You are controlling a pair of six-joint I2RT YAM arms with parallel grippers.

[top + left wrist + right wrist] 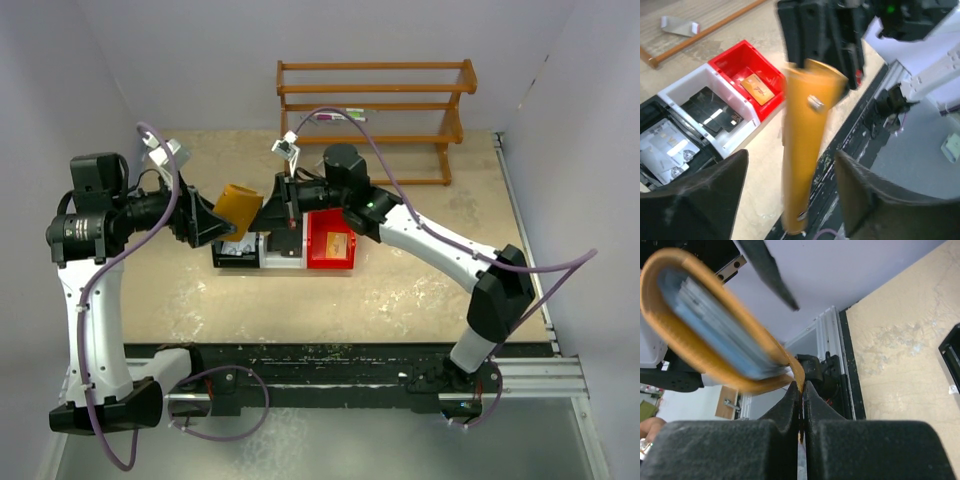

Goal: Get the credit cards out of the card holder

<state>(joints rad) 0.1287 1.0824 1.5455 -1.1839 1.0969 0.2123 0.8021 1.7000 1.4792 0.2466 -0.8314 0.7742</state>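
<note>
The tan-orange card holder (238, 207) hangs in the air above the bins, between both grippers. My right gripper (281, 200) is shut on an edge flap of it; in the right wrist view the jaws (801, 390) pinch the leather and the holder (685, 347) shows its pale blue-grey inside with card edges (715, 320). My left gripper (790, 165) is open, its fingers wide on either side of the holder (807, 130), not touching it. Pale cards (667, 150) lie in the black bin, dark cards (715, 112) in the white bin, and an orange card (757, 87) in the red bin.
Three small bins stand in a row under the holder: black (232, 255), white (283, 255), red (330, 245). A wooden rack (375, 100) stands at the back. The black rail (330, 365) runs along the table's near edge.
</note>
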